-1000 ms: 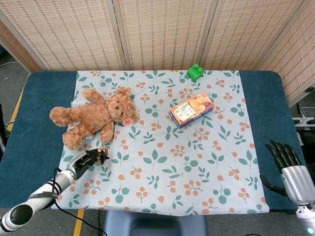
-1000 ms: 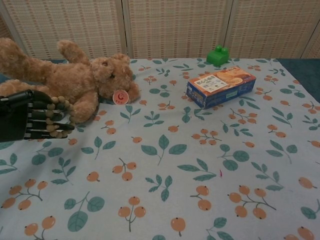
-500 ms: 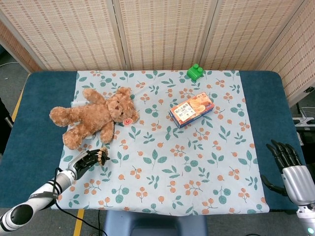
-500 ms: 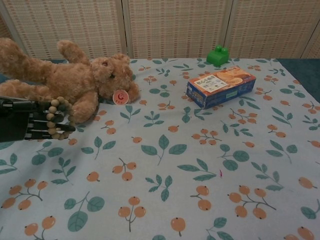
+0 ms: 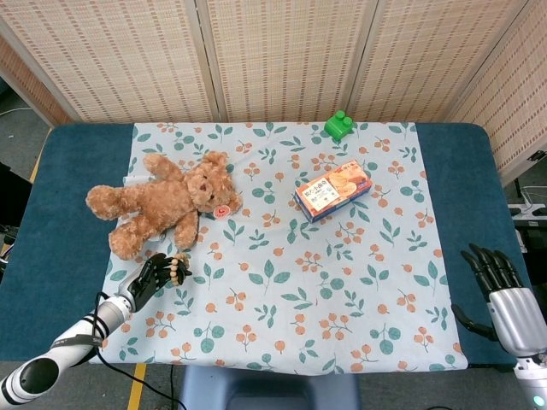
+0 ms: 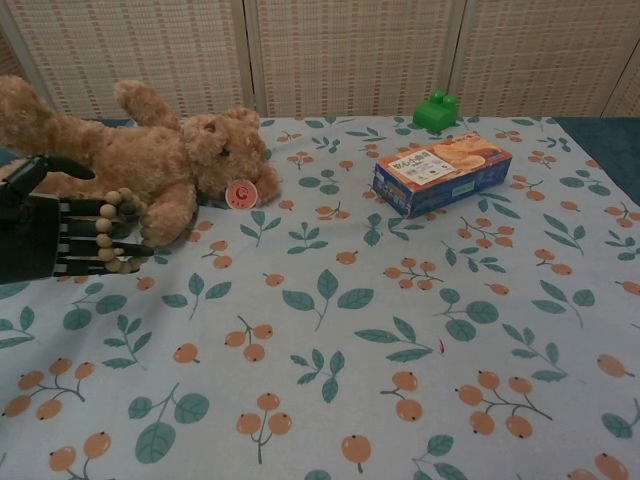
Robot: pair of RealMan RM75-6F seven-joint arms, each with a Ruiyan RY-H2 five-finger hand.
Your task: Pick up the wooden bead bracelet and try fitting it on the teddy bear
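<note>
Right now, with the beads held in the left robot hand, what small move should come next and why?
Probably ease the left robot hand toward the brown teddy bear's nearest paw: the wooden bead bracelet hangs on its fingers right beside that paw, not yet around it.

A folding screen of woven, straw-coloured panels in pale wooden frames (image 5: 282, 55) closes off the far side, its sections angled inward at both ends. Before it stands a table covered in dark blue cloth (image 5: 60, 213), overlaid by a light tablecloth printed with green leaves and orange berries (image 5: 342, 290). Grey floor (image 5: 17, 128) shows at the left, crossed by a yellow strip (image 5: 28, 192) near the table's edge. Light is even and soft, casting only faint shadows.
</note>
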